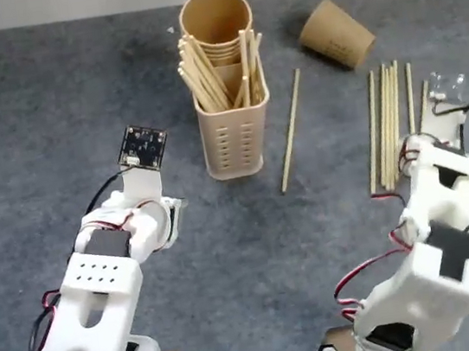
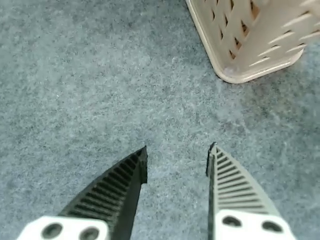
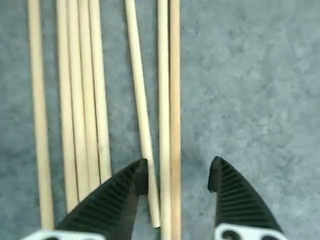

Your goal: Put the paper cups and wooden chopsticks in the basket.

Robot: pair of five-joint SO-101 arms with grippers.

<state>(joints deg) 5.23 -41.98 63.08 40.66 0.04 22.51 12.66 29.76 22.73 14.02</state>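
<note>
Plainly released, the right end effector [image 3: 175, 172] hangs with fingers spread over the loose chopsticks [image 3: 95, 100] lying side by side on the grey bench [image 3: 250, 75]. Three sticks run between its tips, though whether it touches them is hard to tell. Likewise released, the left end effector [image 2: 176, 160] sits over the bench with a corner of the basket [image 2: 250, 45] near ahead of it. Farther out, the basket stands upright holding stacked paper cups [image 1: 215, 21] and a sheaf of chopsticks [image 1: 204, 79]; a single chopstick [image 1: 290, 130] lies between it and the loose row, and a tipped paper cup [image 1: 335, 33] lies on its side beyond.
</note>
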